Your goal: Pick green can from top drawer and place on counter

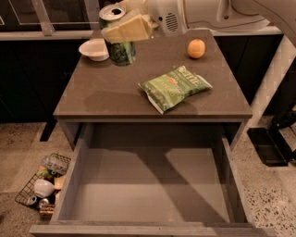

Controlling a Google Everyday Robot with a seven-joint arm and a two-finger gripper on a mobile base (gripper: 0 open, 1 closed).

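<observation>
Biggest thing first: the counter [106, 99], one square slab of matte grey-brown with a thick front edge. Below it, on the near side, the top drawer [74, 185] stands pulled out, a wide shallow grey box with thick side walls, a plain floor and only shadow across it. At the far edge a smooth white robot arm [194, 11] reaches in from the right. On the speckled floor at the near left sits one wire basket [23, 194], holding a white cup [44, 187] and mixed clutter. On the counter, right of centre, lies one flat, crinkled green chip bag [175, 86]. At the far left there is one shallow white bowl [95, 48]. Just to its right the gripper [125, 28] has its cream fingers clamped on the green can [121, 53], a dark cylinder with a silver top, upright over the counter's far left. Its base hangs clear of the counter. Smallest of all is one round orange [196, 47] at the far right.
</observation>
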